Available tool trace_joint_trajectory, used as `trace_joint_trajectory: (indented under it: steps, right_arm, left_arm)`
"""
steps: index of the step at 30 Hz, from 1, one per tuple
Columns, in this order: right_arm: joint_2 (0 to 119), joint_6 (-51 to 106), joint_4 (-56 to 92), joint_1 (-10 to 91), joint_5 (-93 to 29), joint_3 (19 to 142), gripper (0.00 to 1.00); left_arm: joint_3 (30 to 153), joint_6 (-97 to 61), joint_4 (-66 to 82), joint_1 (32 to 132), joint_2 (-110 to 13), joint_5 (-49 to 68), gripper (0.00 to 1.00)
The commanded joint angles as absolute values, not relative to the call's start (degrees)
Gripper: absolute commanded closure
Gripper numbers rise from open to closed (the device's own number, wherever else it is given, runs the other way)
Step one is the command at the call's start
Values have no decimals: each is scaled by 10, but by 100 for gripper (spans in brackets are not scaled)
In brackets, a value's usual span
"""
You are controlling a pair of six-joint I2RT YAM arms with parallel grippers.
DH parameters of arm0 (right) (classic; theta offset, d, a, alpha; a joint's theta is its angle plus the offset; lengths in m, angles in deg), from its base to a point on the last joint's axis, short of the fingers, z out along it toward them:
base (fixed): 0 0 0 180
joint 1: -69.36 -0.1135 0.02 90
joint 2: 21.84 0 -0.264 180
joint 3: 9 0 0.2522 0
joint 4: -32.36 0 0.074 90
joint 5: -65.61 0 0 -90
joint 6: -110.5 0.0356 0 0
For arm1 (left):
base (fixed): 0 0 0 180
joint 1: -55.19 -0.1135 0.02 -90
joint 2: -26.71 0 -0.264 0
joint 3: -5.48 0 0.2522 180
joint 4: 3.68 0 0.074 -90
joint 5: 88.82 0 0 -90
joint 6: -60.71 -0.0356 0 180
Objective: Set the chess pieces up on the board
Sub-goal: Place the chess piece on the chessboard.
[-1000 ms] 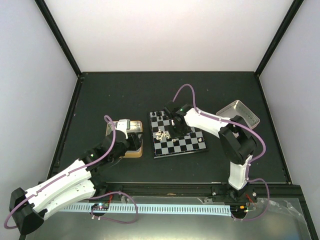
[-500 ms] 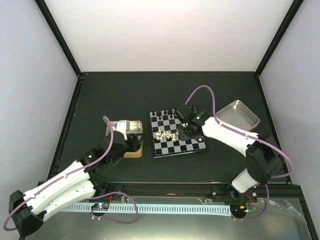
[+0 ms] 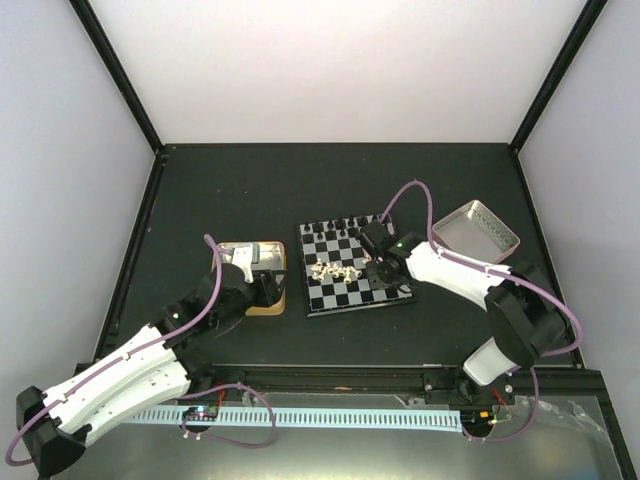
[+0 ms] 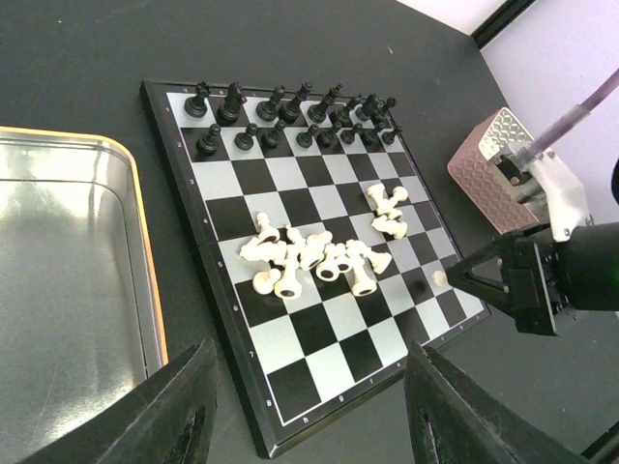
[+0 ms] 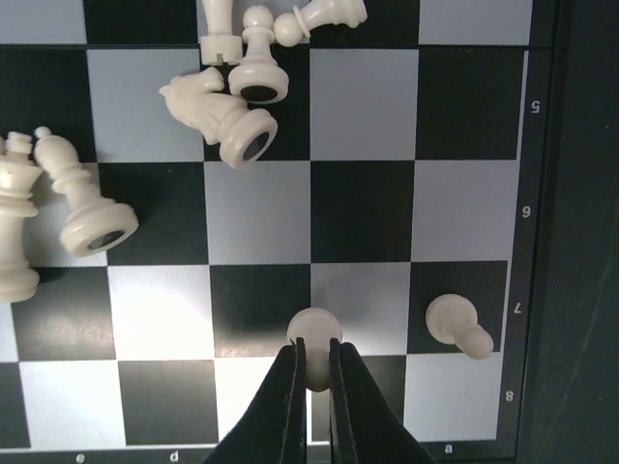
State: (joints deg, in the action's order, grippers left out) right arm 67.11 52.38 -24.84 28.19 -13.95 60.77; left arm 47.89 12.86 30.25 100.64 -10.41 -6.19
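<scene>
The board lies mid-table. Black chess pieces stand in two rows along its far edge. Cream pieces lie toppled in a heap at its middle, with a smaller cluster to the right. My right gripper is shut on a cream pawn, low over the squares by the board's near right corner. Another cream pawn stands one square to its right. My left gripper hangs open and empty just left of the board.
A gold-rimmed tin tray sits just left of the board, under my left wrist. A pink-sided square tray stands to the right of the board, behind my right arm. Black frame posts stand at the table's corners.
My right gripper has gone from the board's middle to its near right corner with the cream pawn in it. The left arm has barely moved.
</scene>
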Motion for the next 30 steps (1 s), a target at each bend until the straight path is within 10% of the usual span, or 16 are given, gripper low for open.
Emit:
trace_joint_trajectory:
  steps: [1, 30]
  right_arm:
    - [691, 532, -219, 292, -113, 601, 98]
    - [659, 519, -263, 297, -146, 664, 62]
  left_arm:
    - [483, 125, 304, 1009, -105, -54, 46]
    - [480, 122, 307, 1009, -92, -74, 45]
